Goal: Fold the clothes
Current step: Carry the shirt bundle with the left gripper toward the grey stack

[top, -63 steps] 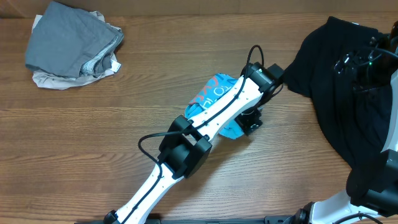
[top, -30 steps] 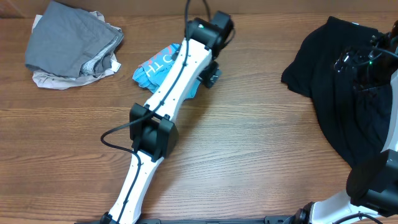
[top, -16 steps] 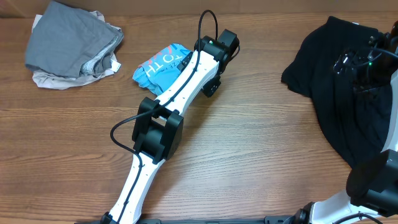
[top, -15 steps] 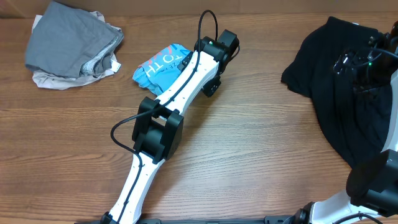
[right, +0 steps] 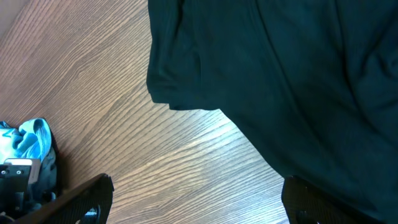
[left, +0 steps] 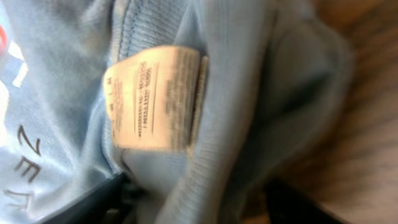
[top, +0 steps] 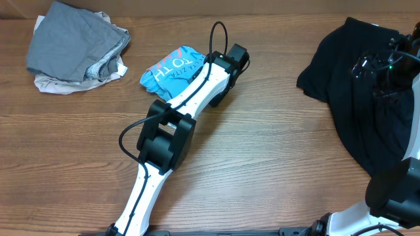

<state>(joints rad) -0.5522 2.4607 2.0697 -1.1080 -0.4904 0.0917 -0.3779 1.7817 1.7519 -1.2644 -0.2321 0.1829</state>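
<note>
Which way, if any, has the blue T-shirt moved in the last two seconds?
Yes. In the overhead view the light-blue T-shirt has moved left and up-frame, closer to the grey clothes pile and away from the black garment.

The brown wooden table [top: 282,151] has its widest open lane at centre-right, between the white-and-black left robot arm [top: 167,137] and the large black fabric garment [top: 364,98]. Bare wood runs there from the near edge to the far edge.

The left robot arm lies diagonally from the near left up to the bundled light-blue T-shirt with white print [top: 172,69], barring any straight crossing from left to right.

A narrow bare gap separates the T-shirt from the crumpled grey cloth pile [top: 75,42] at the far left. Nearer than that pile, the wood is bare.

The black garment covers the right side. The right robot arm [top: 351,219] occupies the near-right corner.
</note>
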